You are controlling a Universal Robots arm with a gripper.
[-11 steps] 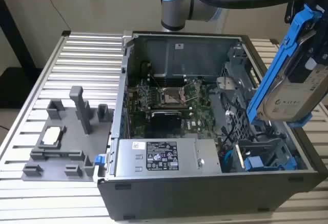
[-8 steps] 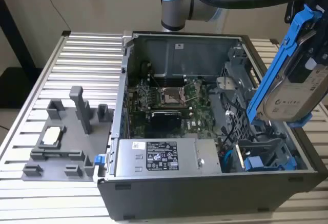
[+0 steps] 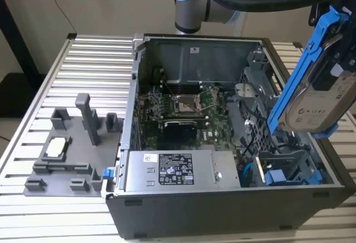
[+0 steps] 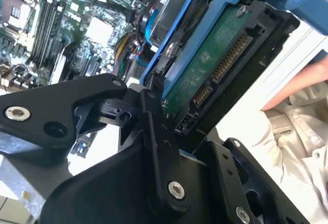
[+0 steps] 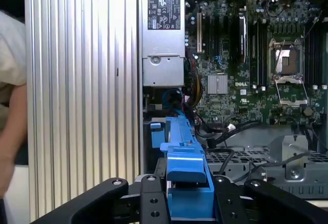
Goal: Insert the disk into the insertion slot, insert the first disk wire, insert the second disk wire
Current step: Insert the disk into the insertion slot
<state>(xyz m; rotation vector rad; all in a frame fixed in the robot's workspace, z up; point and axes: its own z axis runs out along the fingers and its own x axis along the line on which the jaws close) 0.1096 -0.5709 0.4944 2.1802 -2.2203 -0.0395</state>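
1. Insertion slot (image 3: 289,168), a grey bay with blue rails, sits below the gripper (image 5: 188,196) inside the open computer case (image 3: 222,215).
2. Disk (image 3: 320,95), in its blue carrier, hangs tilted above that bay.
3. Gripper jaws are closed onto the carrier's sides.

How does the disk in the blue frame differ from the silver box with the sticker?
The disk hangs tilted above the case, gripped by the hand; the silver box lies flat inside it. The disk wears a blue frame; the box is bare metal. Both are silvery with labels.
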